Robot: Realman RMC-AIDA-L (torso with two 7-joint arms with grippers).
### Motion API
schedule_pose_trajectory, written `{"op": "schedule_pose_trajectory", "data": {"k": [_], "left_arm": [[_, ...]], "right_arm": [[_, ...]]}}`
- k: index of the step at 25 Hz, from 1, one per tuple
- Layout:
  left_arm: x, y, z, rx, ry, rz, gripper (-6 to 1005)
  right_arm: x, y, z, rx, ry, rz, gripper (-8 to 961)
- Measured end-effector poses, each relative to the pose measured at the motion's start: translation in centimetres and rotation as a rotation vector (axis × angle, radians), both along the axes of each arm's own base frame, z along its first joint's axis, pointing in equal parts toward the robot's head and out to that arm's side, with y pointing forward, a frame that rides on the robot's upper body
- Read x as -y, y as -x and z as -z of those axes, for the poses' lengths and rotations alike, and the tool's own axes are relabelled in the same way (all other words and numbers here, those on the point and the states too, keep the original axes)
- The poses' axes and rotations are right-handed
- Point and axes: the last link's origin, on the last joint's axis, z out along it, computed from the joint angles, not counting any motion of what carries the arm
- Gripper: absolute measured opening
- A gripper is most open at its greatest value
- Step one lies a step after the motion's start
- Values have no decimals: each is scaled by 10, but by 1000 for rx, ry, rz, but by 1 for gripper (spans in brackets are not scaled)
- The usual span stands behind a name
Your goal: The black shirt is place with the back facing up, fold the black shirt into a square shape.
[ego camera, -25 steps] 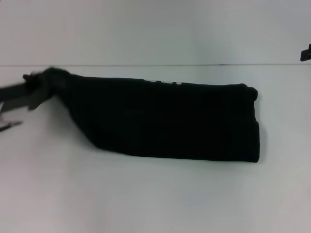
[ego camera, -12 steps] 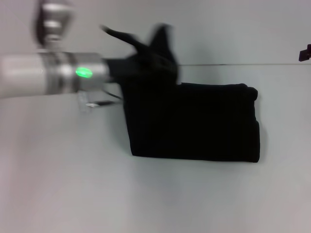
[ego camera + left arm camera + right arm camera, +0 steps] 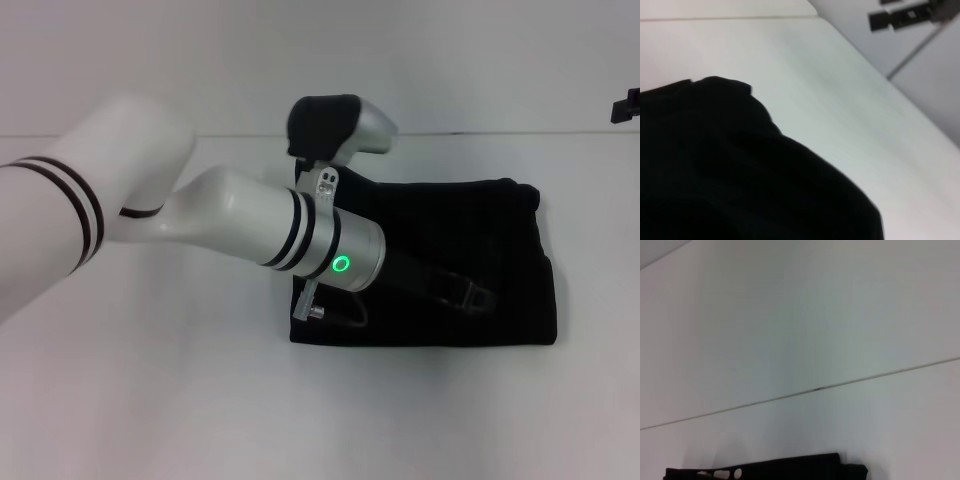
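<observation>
The black shirt lies folded in a roughly square block on the white table, right of centre in the head view. My left arm reaches across it from the left. The left gripper is moving low above the shirt's right half, dark against the dark cloth. In the left wrist view the black shirt fills the lower part, with a rounded folded corner against the table. My right gripper shows only as a small dark piece at the far right edge, away from the shirt.
The white table stretches bare to the left and in front of the shirt. Its back edge meets another white table top. The white left forearm with a green light covers the shirt's left part.
My left arm has swung from the far left over to the right, carrying the shirt's left end onto its right half. The long strip is now a shorter, squarish block.
</observation>
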Motion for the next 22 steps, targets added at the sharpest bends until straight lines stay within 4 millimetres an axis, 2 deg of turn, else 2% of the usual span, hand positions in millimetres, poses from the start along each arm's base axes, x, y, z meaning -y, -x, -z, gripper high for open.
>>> {"op": "schedule_pose_trajectory", "data": {"k": [3,6,9,12,16,22], "left_arm": [[4,-6,-10,46,9,100,51],[9,-6,-33,137,-32,213,119],[9,1,-60,189,-96,244,187],[-1,21,-84,217,-149,96,298],[-12,63,-123,271,-187,-212,472],[-6,97,-166,259,-153,-415,717]], "right_arm": [[1,-2,0,7,1,-1,931],[1,-3,0,9,-3,0,931],[1,-3,0,7,-4,2,930],[1,0,2,8,18,-7,930],[3,7,12,13,73,-23,931],[11,29,50,63,257,-123,930]]}}
